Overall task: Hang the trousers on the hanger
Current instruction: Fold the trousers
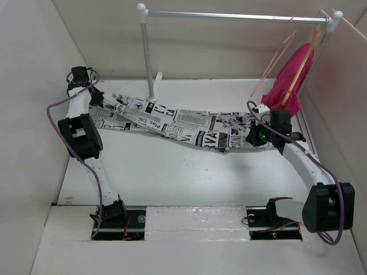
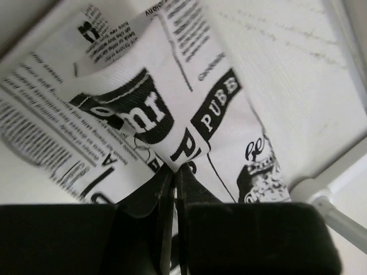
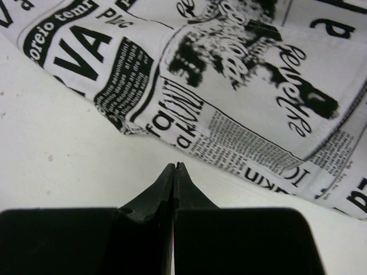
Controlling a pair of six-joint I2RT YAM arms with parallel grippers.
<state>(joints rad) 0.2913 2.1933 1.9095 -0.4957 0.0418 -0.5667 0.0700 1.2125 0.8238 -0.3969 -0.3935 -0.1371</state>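
Note:
The trousers, white with black newspaper print, lie stretched across the table from far left to right. My left gripper is at their left end. In the left wrist view its fingers are shut on a raised fold of the trousers. My right gripper sits at the trousers' right end. In the right wrist view it is shut on nothing, well above the bare table beside the cloth's edge. The hanger, thin salmon-pink wire, hangs from the rail at the back right.
A metal rail on white posts spans the back of the table. A magenta garment on a pale wooden hanger hangs at its right end, beside the wire hanger. White walls enclose the table.

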